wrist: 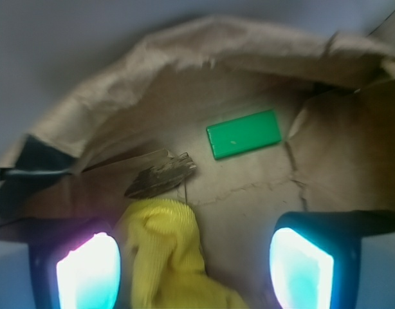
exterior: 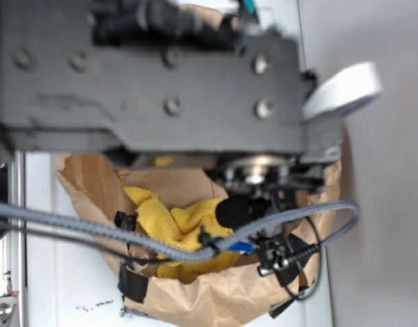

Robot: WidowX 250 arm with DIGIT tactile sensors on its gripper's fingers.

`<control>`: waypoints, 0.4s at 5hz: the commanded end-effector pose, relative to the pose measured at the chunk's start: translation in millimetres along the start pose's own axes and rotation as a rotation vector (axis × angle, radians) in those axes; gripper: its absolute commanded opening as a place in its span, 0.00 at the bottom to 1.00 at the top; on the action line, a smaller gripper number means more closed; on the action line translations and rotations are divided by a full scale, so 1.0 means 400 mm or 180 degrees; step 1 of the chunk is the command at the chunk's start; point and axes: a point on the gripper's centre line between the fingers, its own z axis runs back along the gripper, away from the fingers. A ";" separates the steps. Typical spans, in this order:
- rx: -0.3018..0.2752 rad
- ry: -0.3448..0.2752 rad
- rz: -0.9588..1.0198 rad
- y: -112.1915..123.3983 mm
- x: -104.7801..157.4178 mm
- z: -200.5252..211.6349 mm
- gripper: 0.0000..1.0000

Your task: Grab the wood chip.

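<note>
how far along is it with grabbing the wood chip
Done: the gripper is lowered into the paper bag. In hand: nothing; its fingers stand open and empty, and the wood chip lies untouched on the bag floor, beside the yellow cloth and left of the green block. Left: move over the chip, close, lift.

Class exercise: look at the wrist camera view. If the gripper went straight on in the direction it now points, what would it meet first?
Probably the yellow cloth in the bag. The yellow cloth lies between the gripper's open fingers, and the wood chip and green block lie farther ahead. Depth is unclear.
</note>
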 end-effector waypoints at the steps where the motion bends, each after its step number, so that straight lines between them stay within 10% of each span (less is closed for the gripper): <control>1: -0.0006 -0.0221 0.0167 0.084 0.032 -0.076 1.00; 2: -0.0310 -0.0099 0.0132 0.066 0.051 -0.116 1.00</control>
